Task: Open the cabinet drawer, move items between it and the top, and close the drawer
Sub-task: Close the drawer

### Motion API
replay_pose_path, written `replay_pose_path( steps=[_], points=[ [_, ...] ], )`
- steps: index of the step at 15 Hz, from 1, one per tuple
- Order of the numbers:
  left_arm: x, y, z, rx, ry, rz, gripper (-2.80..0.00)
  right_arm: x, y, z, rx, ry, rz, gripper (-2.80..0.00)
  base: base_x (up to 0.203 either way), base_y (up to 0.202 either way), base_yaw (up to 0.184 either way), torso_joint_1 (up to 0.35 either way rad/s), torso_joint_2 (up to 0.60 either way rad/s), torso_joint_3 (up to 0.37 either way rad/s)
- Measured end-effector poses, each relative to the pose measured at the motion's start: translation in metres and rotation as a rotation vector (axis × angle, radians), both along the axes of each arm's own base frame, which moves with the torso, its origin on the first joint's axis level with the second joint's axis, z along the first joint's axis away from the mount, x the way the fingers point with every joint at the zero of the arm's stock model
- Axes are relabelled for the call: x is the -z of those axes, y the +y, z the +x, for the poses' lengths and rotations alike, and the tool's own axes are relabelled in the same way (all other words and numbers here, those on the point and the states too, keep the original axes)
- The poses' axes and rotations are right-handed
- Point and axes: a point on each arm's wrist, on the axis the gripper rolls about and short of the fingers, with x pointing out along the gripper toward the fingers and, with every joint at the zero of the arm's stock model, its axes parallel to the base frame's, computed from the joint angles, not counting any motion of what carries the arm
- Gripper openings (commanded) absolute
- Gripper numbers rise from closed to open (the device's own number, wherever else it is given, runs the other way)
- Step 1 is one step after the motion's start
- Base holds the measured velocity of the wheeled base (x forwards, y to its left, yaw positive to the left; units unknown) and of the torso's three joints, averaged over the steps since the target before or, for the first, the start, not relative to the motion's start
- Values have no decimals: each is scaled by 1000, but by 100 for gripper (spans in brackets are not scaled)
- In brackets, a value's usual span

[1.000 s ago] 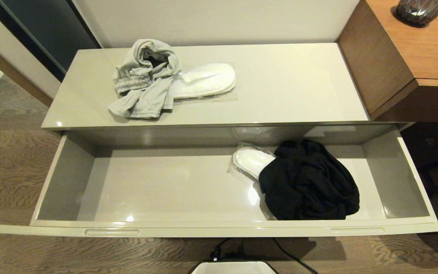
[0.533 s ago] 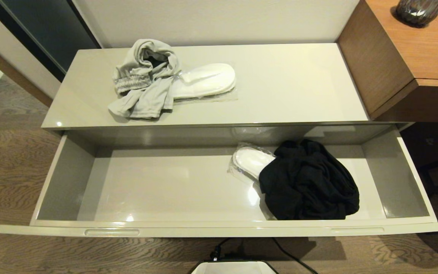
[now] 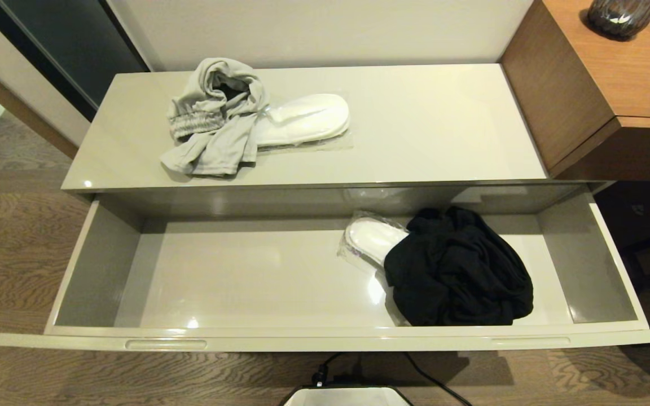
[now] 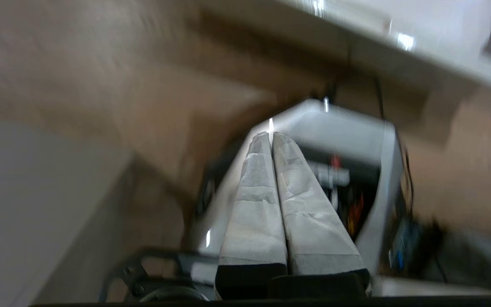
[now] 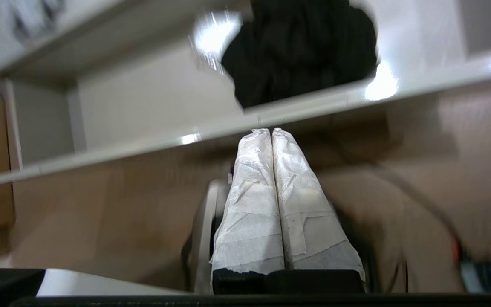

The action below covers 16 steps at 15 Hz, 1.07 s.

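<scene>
Across the view, drawer (image 3: 325, 332) lengthwise

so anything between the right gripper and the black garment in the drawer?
Only the drawer's front wall. The right gripper, shut, sits outside and below it, over the floor; the black garment lies just behind that wall, partly covering a wrapped slipper. Nothing lies on the garment.

Left end effector (image 4: 271, 135), fingers (image 4: 254, 204) pressed together, above the robot's white base (image 4: 348, 136).
</scene>
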Motion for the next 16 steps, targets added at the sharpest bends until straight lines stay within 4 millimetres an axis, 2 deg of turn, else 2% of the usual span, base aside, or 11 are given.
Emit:
replay_pose_path(
  steps=[2,4,9,12,16],
  points=[
    [6,-1,22,34,123,-13,-280,2,1,34,-37,177,14,-280,0,0,0,0,0,0],
    [21,-1,39,53,205,-22,-280,13,2,65,-83,373,34,-280,0,0,0,0,0,0],
    [43,-1,71,47,264,-41,-280,38,5,105,-117,674,51,-280,0,0,0,0,0,0],
    [68,-1,104,1,304,-80,-280,59,6,138,-114,862,53,-280,0,0,0,0,0,0],
    [93,-1,142,-55,237,-93,-280,92,8,182,-89,936,50,-280,0,0,0,0,0,0]
  ],
)
